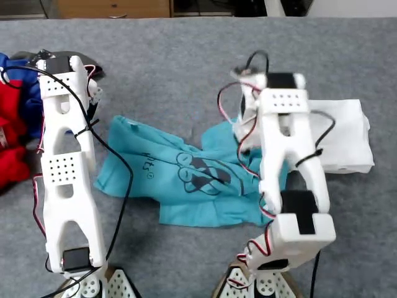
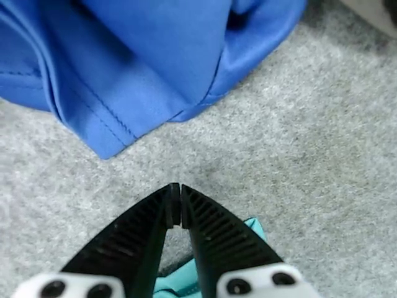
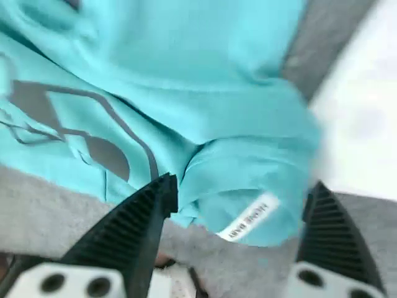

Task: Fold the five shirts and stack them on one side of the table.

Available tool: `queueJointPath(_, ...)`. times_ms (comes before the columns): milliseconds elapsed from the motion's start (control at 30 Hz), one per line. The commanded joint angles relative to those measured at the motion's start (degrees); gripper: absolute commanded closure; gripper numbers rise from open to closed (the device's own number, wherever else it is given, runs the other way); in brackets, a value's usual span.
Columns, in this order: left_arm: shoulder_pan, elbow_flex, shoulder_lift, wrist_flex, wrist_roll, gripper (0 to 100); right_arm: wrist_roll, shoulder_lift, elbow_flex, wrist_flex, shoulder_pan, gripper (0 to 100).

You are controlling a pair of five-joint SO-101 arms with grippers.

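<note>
Right pincer (image 3: 239,192) is held wide open just over the teal shirt (image 1: 180,177), at its collar; left pincer (image 2: 175,205) is closed on nothing, near the blue shirt (image 2: 142,68). On the table (image 1: 186,74), the teal shirt is spread rumpled in the middle, not yet folded. One white shirt (image 1: 347,139), judged folded, is set at the right side, just beside the collar, where it could be snagged. The blue shirt and a red shirt (image 1: 11,146) are heaped unfolded at the left edge, so most work is left. A label (image 3: 251,217) is seen between the jaws.

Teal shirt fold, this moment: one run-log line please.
left gripper: shut, near blue shirt | right gripper: open, over teal shirt edge | teal shirt: unfolded, centre | white shirt: folded, right side
</note>
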Motion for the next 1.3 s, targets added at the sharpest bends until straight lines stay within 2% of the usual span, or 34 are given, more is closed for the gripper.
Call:
queueJointPath(0,-0.53,-0.7,-3.56,-0.26,-0.09,98,0.53,-3.3,-12.53,2.37,-0.92,65.3)
queueJointPath(233,-0.53,-0.7,-3.56,-0.26,-0.18,98,0.62,10.24,-27.47,-1.32,-0.84,67.0)
queueJointPath(367,-0.53,-0.53,-3.56,-0.26,-0.18,98,0.18,24.48,-40.4,-3.25,-1.1,79.8)
queueJointPath(500,-0.26,-0.35,-3.56,-0.26,-0.18,98,-0.35,37.05,-55.87,1.23,-1.54,93.1)
queueJointPath(600,-0.35,-0.35,-3.56,-0.35,-0.18,98,-0.7,43.03,-63.87,4.04,-2.15,92.4)
queueJointPath(733,-0.44,-0.26,-3.47,-0.7,-0.18,98,-4.22,42.68,-60.88,3.96,-2.59,87.6)
queueJointPath(900,-0.09,-0.79,-0.22,-0.7,-0.18,98,-7.38,40.75,-53.05,3.52,-1.1,87.1)
queueJointPath(1033,0.7,-0.79,0.13,-0.7,-0.18,98,-6.15,43.12,-52.97,3.25,-1.27,87.1)
queueJointPath(1267,2.73,-0.79,0.66,-2.46,-0.09,98,0.35,48.04,-57.89,1.41,3.3,87.1)
